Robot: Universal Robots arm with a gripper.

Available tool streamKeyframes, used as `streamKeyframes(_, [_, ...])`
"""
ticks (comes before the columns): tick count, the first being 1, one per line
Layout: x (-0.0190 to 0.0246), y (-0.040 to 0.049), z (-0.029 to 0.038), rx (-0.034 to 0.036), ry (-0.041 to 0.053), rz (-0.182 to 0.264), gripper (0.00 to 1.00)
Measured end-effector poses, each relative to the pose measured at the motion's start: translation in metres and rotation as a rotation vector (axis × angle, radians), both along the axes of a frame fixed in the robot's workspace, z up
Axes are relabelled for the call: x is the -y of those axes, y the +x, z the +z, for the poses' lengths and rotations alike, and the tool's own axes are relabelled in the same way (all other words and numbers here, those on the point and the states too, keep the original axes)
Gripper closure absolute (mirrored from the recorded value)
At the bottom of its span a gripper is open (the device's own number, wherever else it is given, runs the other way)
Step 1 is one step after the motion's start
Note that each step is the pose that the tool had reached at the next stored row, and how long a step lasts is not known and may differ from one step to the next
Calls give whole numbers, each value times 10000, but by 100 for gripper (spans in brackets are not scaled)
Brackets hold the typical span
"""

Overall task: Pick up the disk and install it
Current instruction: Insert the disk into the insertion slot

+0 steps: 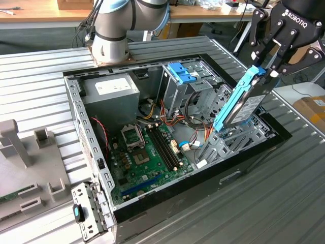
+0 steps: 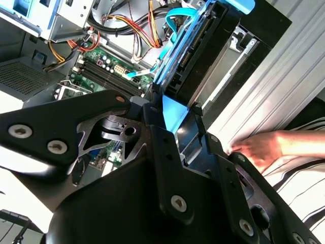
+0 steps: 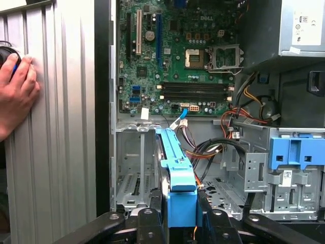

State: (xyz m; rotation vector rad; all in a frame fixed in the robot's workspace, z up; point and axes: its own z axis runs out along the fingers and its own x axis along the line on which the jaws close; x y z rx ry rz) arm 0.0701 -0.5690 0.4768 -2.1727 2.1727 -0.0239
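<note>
The disk (image 1: 242,105), grey metal with bright blue carrier rails, hangs on edge and tilted above the drive bay (image 1: 238,137) at the exterior view's right end of the open computer case. My gripper (image 1: 265,71) is shut on its upper end. In both wrist views the black fingers (image 3: 152,216) clamp the blue rail (image 3: 176,170) from both sides. The disk (image 2: 200,56) points down toward the metal bay (image 3: 134,173), and its lower end is close to the bay's rim.
The open case (image 1: 254,160) holds a green motherboard (image 1: 147,152), a grey power-supply box (image 1: 111,89), bundled cables (image 1: 175,119) and a tall cage with a blue latch (image 1: 182,73). A person's hand (image 3: 18,86) rests on the ribbed table beside the case. A grey fixture (image 1: 20,147) stands at the exterior view's left.
</note>
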Motion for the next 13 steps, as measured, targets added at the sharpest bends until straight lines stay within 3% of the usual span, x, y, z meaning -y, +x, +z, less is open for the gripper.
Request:
streamKeyframes(5, [0,38,7,0,9,-1,64])
streamKeyframes(9, [29,40,7,28,8,0,64])
streamKeyframes(13, [48,41,28,121,8,1,64])
